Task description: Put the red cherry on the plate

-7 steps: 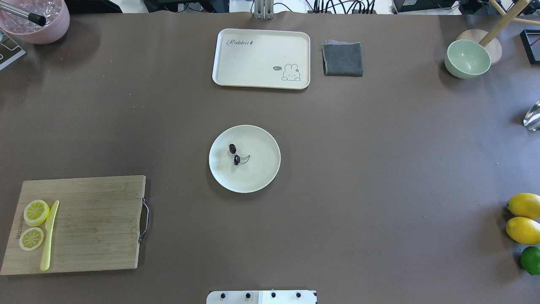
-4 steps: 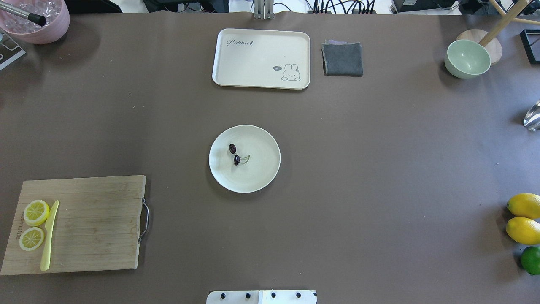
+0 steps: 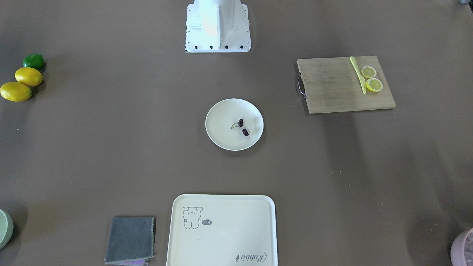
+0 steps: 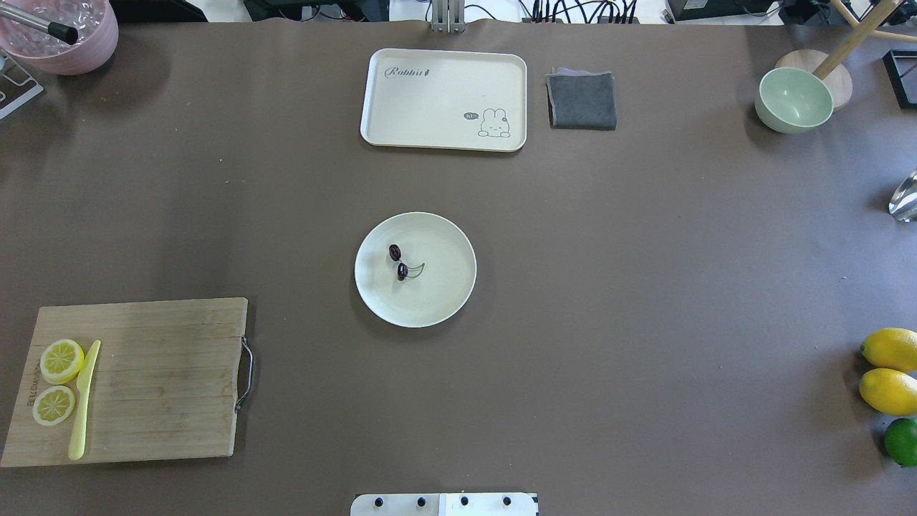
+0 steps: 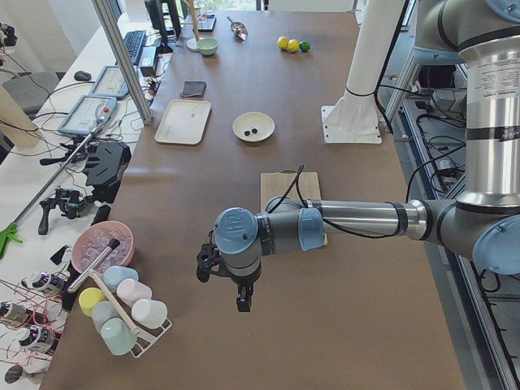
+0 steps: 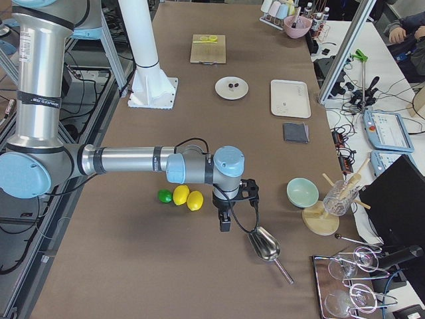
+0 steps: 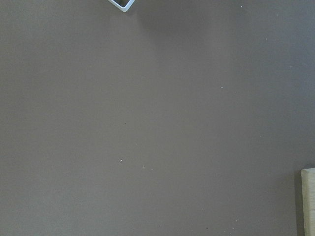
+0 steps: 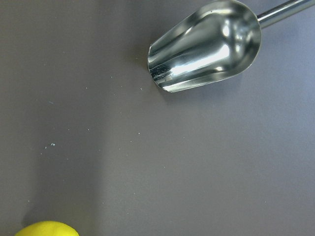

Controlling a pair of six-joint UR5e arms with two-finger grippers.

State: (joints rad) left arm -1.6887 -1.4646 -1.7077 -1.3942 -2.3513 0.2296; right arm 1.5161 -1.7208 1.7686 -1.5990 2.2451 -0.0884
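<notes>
The red cherry (image 4: 398, 262), two dark maroon fruits on a thin green stem, lies left of centre on the round cream plate (image 4: 444, 294) at mid-table; the front view shows the cherry (image 3: 242, 127) on the plate (image 3: 221, 135) too. Neither gripper is near it. My left gripper (image 5: 241, 302) hangs over bare table at the robot's far left end, seen only in the left side view. My right gripper (image 6: 225, 224) hangs at the far right end beside the lemons, seen only in the right side view. Whether either gripper is open or shut I cannot tell.
A wooden cutting board (image 4: 157, 380) with two lemon slices (image 4: 61, 360) and a yellow knife (image 4: 84, 398) lies front left. A rabbit tray (image 4: 444, 86) and grey cloth (image 4: 582, 100) sit at the back. Green bowl (image 4: 794, 100), lemons (image 4: 890, 369), lime (image 4: 901, 441) and metal scoop (image 8: 206, 46) stand right.
</notes>
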